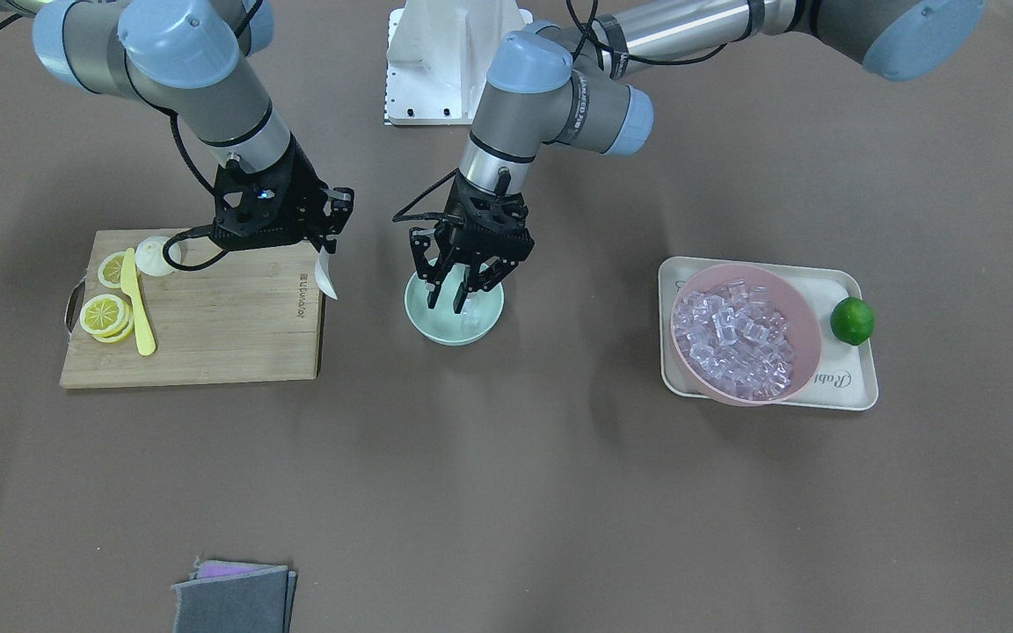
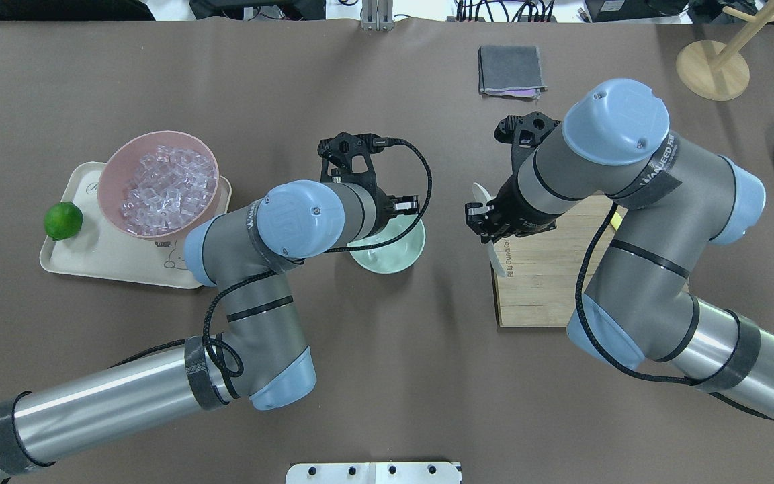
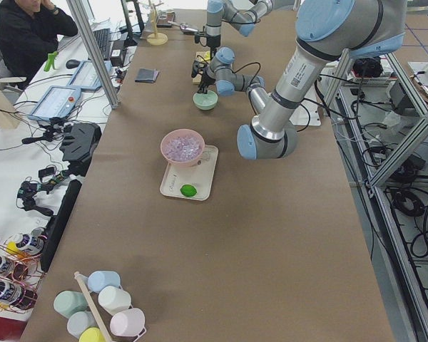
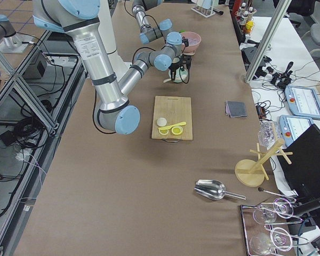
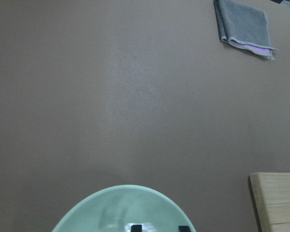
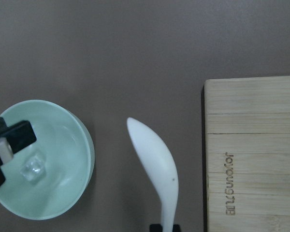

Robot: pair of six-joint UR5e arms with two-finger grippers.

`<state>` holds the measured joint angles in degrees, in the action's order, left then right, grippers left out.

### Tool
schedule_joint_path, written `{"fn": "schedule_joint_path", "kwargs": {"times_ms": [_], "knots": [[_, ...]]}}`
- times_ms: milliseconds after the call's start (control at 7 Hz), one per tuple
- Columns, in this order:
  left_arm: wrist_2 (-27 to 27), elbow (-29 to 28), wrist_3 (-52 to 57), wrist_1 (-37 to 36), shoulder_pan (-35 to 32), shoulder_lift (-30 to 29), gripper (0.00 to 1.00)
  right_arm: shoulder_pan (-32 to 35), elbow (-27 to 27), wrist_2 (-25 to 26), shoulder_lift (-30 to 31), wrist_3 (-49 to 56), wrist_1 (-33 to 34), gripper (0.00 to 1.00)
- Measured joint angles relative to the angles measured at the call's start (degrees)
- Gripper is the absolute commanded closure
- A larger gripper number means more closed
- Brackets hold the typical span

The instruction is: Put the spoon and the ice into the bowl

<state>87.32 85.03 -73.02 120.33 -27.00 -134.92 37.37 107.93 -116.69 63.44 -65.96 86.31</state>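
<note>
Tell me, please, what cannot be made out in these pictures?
- Overhead: the left arm covers most of the bowl; its contents are hidden.
- Right wrist: the bottom edge cuts off the grip on the spoon.
- Left wrist: only the left gripper tips show, at the bottom edge.
- Side views: the ice cube in the bowl is too small.

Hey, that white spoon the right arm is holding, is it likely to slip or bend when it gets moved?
The spoon looks smooth and glossy, so it may slip. It reads as hard, probably stiff, perhaps chippable if dropped. The right gripper holds the handle partway along, so it might pivot.
</note>
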Motion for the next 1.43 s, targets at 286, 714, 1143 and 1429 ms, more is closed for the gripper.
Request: {"fn": "schedule_joint_path", "kwargs": {"times_ms": [286,714,1143,1429], "knots": [[6.6,3.9,7.6,-3.4,-7.0,1.2,0.02,-1.9,-0.9,1.2,-1.7,-0.5,0.6,1.0],[27.2,15.0,29.4,-13.9,-28.0,11.0,0.02,-4.6,-7.8,2.9,-9.9,-4.2,1.7,1.0],[45.8,13.8,50.6,-15.2,-47.9,19.5,0.02,-6.5,-14.1,4.9,-15.6,-5.2,1.4,0.85],[48.6,12.0,54.3,-15.1,-50.6,20.5,0.02,-6.8,-14.8,5.2,-15.9,-5.2,1.5,0.0]]}}
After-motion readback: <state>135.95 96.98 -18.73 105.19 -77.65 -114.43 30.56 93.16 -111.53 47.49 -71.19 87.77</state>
